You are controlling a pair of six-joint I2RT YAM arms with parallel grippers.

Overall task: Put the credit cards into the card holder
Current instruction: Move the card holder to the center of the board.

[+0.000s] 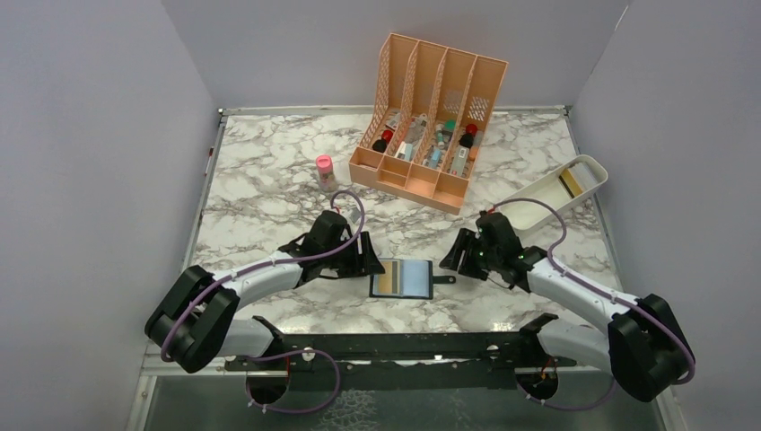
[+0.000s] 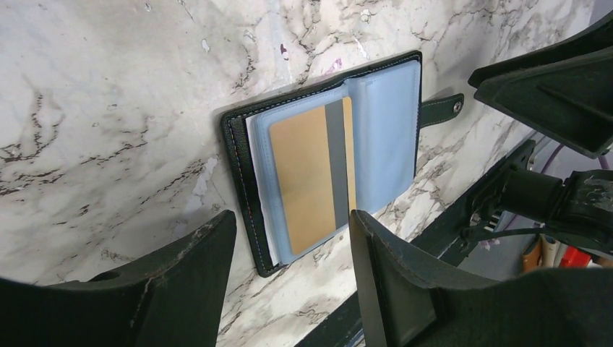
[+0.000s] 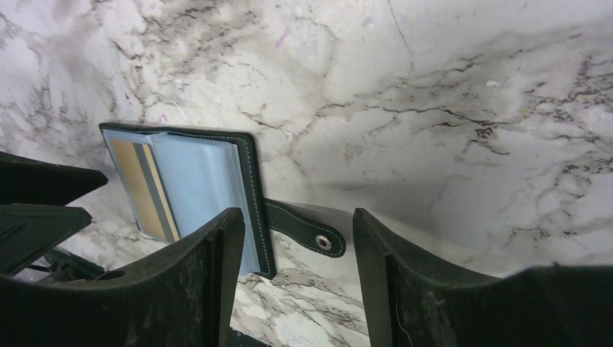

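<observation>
The card holder [image 1: 413, 279] lies open on the marble table between the two arms, its bluish sleeves up and its snap strap [image 3: 303, 228] pointing right. A gold credit card [image 2: 307, 173] with a grey stripe sits in its left sleeve. Another gold and dark credit card [image 1: 572, 182] lies in the white tray. My left gripper [image 1: 363, 260] is open just left of the holder, nothing between its fingers [image 2: 209, 260]. My right gripper [image 1: 459, 256] is open just right of it, hovering by the strap, and holds nothing.
An orange slotted organiser [image 1: 431, 117] with small items stands at the back centre. A pink-capped bottle [image 1: 325, 171] stands left of it. The white tray [image 1: 538, 199] lies at the right, behind my right arm. The table's black front rail [image 1: 404, 346] runs close below the holder.
</observation>
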